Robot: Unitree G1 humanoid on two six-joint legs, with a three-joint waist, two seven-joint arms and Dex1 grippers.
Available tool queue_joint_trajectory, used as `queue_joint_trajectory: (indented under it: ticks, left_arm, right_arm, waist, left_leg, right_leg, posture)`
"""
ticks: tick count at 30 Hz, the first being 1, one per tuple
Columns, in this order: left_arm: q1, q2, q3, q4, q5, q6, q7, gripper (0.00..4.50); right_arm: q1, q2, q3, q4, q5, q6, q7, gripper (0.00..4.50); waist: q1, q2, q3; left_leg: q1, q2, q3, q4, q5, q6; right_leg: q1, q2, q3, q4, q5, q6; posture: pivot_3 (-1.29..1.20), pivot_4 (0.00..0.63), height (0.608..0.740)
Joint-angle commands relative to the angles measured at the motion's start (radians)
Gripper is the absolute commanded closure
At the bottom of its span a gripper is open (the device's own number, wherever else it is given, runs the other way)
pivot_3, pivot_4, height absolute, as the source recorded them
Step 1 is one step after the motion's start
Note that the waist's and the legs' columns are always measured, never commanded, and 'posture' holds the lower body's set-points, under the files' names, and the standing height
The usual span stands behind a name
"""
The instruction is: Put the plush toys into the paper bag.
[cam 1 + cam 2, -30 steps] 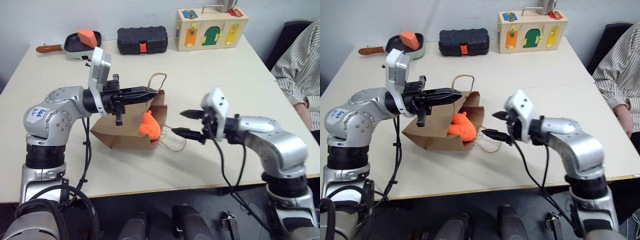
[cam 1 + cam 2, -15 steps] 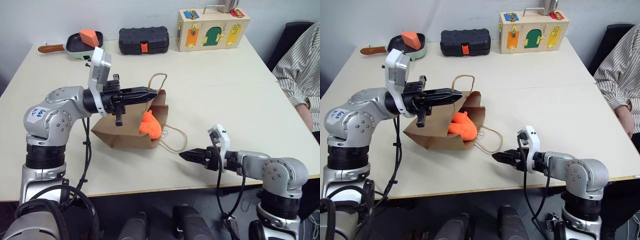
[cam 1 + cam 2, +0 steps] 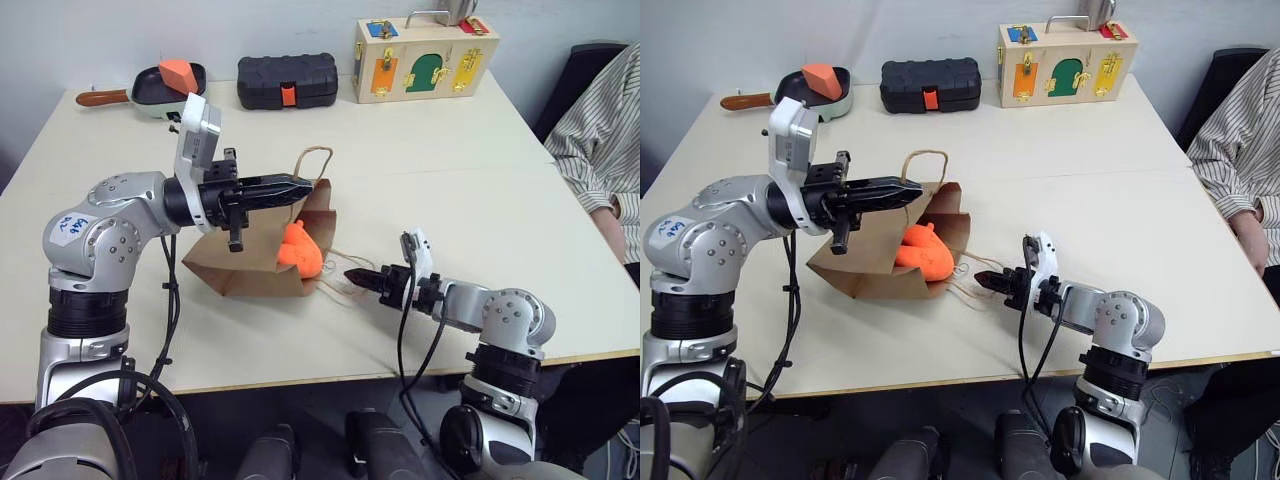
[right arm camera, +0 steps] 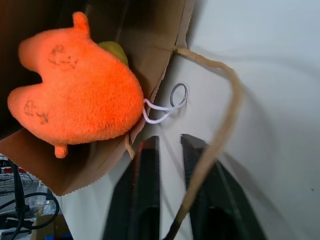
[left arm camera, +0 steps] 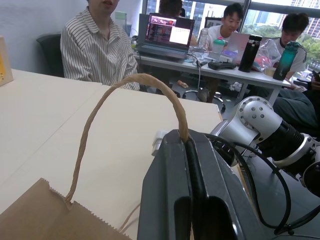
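The paper bag (image 3: 262, 265) lies on its side on the bench (image 3: 450, 190), its mouth turned to the robot's right. The left gripper (image 3: 300, 187) has its jaws pressed together on the upper handle (image 5: 131, 87) and holds it above the bag. The orange plush toy (image 3: 298, 250) sits in the mouth of the bag, and a bit of the yellow plush toy (image 4: 114, 50) shows behind it. The right gripper (image 3: 352, 276) is low over the bench just beside the lower handle (image 4: 220, 115), jaws almost together with a narrow gap, holding nothing
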Motion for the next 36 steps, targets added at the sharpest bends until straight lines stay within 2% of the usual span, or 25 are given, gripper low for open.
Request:
queue_joint_trajectory:
  ticks: [1,4,10,13,16,20,25,31,34,36]
  left_arm:
    - [0.0,0.004,0.033,-0.02,-0.001,-0.02,0.01,4.5]
    - [-0.013,-0.013,0.043,0.003,0.011,-0.046,0.036,4.5]
    - [-0.097,-0.074,0.088,0.085,0.007,-0.078,0.106,4.5]
    - [-0.119,-0.1,0.089,0.123,0.031,-0.105,0.131,4.5]
    - [-0.115,-0.123,0.088,0.138,0.043,-0.125,0.145,4.5]
    - [-0.093,-0.155,0.07,0.144,0.079,-0.161,0.158,4.5]
    - [-0.055,-0.203,0.04,0.167,0.132,-0.202,0.174,4.5]
    - [-0.038,-0.169,0.06,0.157,0.138,-0.187,0.172,4.5]
    - [-0.023,-0.145,0.081,0.133,0.12,-0.165,0.179,3.92]
    - [-0.015,-0.134,0.1,0.103,0.092,-0.14,0.179,3.33]
  right_arm:
    - [0.002,-0.059,-0.004,-0.113,0.063,0.006,0.032,4.48]
    - [-0.053,-0.141,-0.035,-0.189,0.135,0.026,0.071,4.48]
    - [-0.316,-0.313,-0.185,-0.146,0.345,0.063,0.123,4.48]
    - [-0.401,-0.39,-0.175,-0.113,0.419,0.064,0.107,4.48]
    - [-0.437,-0.405,-0.161,-0.093,0.484,0.064,0.068,4.48]
    - [-0.375,-0.429,-0.074,-0.168,0.464,0.033,0.049,4.48]
    - [-0.251,-0.463,0.049,-0.229,0.36,-0.143,0.045,4.48]
    - [-0.232,-0.486,0.095,-0.275,0.371,-0.286,0.11,4.48]
    - [-0.211,-0.494,0.114,-0.282,0.365,-0.342,0.119,4.5]
    - [-0.197,-0.505,0.131,-0.29,0.356,-0.38,0.132,4.1]
  waist:
    - [0.0,0.0,0.0]
    - [0.0,0.0,0.0]
    - [0.001,0.0,0.0]
    - [0.001,0.001,0.0]
    - [0.002,0.0,0.0]
    - [0.002,0.0,0.0]
    - [0.005,0.0,0.0]
    - [0.001,0.0,0.0]
    - [0.002,0.0,0.0]
    - [0.003,0.0,0.0]
  left_leg:
    - [0.0,0.0,0.0,0.0,0.0,0.0]
    - [0.0,0.0,0.0,0.0,0.0,0.0]
    - [-0.001,0.0,0.0,0.0,0.0,0.0]
    - [-0.001,0.0,0.0,0.0,0.0,0.0]
    - [-0.001,0.0,-0.001,-0.001,0.0,0.001]
    - [-0.002,0.0,0.0,0.0,0.0,0.001]
    - [-0.003,0.0,0.001,0.0,0.0,0.001]
    - [-0.003,0.0,0.001,0.0,0.0,0.001]
    - [-0.003,0.0,0.001,0.0,0.0,0.001]
    - [-0.003,0.0,0.001,0.0,0.0,0.002]
  right_leg:
    - [0.0,0.0,0.0,0.0,0.0,0.0]
    - [0.0,0.0,0.0,-0.001,0.0,0.0]
    - [0.0,0.0,0.0,-0.002,0.0,0.0]
    - [0.0,0.0,-0.001,-0.003,0.0,0.0]
    - [0.0,0.0,-0.001,-0.003,0.0,0.0]
    - [0.0,-0.001,0.0,-0.003,0.0,0.0]
    - [0.0,-0.001,0.0,-0.004,0.0,0.0]
    - [0.0,-0.001,-0.001,-0.004,0.0,0.0]
    - [0.0,-0.001,-0.001,-0.004,0.0,0.0]
    - [0.0,-0.001,0.0,-0.004,0.0,0.0]
  posture:
    - [0.0,0.15,0.74]
    - [0.0,0.15,0.74]
    - [0.0,0.15,0.74]
    - [0.0,0.15,0.74]
    - [0.0,0.15,0.74]
    - [0.0,0.15,0.74]
    - [0.0,0.15,0.74]
    - [0.0,0.15,0.74]
    - [0.0,0.15,0.74]
    - [0.0,0.15,0.74]
